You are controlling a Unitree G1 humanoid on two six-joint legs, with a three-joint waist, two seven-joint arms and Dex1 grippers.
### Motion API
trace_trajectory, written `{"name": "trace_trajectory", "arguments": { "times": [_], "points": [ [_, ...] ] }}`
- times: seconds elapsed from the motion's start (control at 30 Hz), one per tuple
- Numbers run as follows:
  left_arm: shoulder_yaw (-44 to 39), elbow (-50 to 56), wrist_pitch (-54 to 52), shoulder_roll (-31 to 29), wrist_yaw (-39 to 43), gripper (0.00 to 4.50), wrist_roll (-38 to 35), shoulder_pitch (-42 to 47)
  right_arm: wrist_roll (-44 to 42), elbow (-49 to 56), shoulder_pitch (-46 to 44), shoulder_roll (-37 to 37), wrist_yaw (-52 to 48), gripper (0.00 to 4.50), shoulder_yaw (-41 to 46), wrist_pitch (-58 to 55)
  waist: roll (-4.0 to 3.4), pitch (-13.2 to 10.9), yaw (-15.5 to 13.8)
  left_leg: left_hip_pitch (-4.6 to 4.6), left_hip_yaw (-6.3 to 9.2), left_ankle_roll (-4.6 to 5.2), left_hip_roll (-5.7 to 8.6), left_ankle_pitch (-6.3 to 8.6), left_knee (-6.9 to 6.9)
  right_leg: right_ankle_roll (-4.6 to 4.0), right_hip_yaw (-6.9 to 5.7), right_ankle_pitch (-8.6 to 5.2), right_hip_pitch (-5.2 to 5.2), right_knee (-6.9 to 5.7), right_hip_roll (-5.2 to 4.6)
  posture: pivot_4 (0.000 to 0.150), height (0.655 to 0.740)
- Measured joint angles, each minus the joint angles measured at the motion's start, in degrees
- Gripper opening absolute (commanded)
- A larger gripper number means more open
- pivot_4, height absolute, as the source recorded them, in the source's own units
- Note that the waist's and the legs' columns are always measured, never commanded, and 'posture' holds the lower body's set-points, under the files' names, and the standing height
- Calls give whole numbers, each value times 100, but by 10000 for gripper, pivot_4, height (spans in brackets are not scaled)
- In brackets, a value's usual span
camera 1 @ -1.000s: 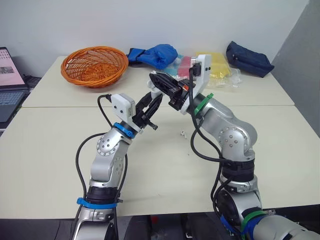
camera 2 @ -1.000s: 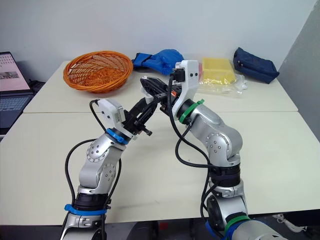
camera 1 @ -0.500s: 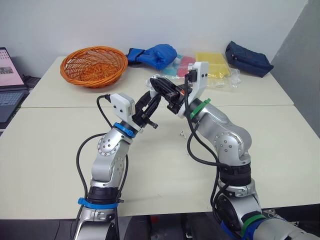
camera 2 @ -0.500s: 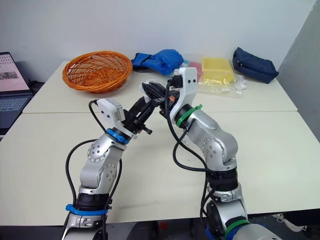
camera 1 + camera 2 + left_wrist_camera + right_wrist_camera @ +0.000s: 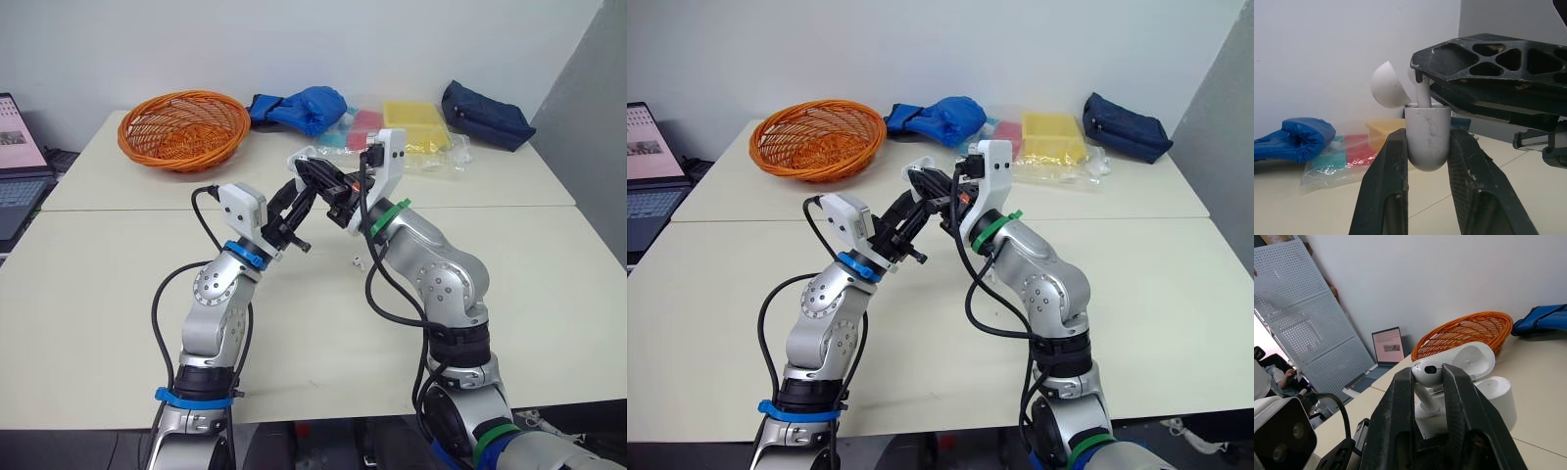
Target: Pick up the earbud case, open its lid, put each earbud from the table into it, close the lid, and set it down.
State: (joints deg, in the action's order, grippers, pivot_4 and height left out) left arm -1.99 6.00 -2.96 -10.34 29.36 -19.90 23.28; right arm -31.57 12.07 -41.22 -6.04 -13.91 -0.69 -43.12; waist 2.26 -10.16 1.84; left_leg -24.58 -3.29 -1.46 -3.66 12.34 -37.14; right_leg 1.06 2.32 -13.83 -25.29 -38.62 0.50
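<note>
My left gripper (image 5: 302,193) is shut on the white earbud case (image 5: 1426,139), holding it upright above the table with its lid (image 5: 1388,90) swung open. My right gripper (image 5: 306,166) reaches in from the right, shut on a white earbud (image 5: 1427,372). The earbud's stem (image 5: 1423,93) points down into the case's opening. From the right wrist, the case body (image 5: 1497,401) shows just behind the fingers. A second earbud (image 5: 359,261) lies on the table below the right forearm.
At the back of the table stand an orange wicker basket (image 5: 183,127), a blue glove (image 5: 304,106), coloured plastic packets (image 5: 414,117) and a navy pouch (image 5: 485,116). A laptop (image 5: 18,166) sits off the table's left edge.
My right gripper has moved left and down with the earbud, closing in on the case. The left gripper has stayed almost still.
</note>
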Motion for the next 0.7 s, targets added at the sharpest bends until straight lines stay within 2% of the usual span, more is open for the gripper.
{"name": "trace_trajectory", "arguments": {
  "times": [0.1, 0.27, 0.7],
  "points": [
    [0, -1, 0, 0, 0, 7420, 0, 0, 2, 1, 9, 23, 25, 4372, -35, 20, 0, 0, 0, 0, -1, 0, 0, 0, 0, 0, 1, 0, 0, 0, 0, 1500, 7400],
    [-15, -3, -7, 0, -12, 7420, 0, 0, 2, 2, 9, 68, 16, 20633, -65, 74, 0, 0, 0, 0, 1, 0, 0, 0, 0, 0, -1, 0, 0, 0, 0, 1500, 7400],
    [-32, 15, -16, -2, 1, 7420, -43, 6, -149, -1, -66, 356, -205, 20633, -15, 123, 0, 0, 0, 0, -1, 0, 1, 0, -1, 0, 0, 0, 0, 1, 0, 1500, 7400]
  ]
}}
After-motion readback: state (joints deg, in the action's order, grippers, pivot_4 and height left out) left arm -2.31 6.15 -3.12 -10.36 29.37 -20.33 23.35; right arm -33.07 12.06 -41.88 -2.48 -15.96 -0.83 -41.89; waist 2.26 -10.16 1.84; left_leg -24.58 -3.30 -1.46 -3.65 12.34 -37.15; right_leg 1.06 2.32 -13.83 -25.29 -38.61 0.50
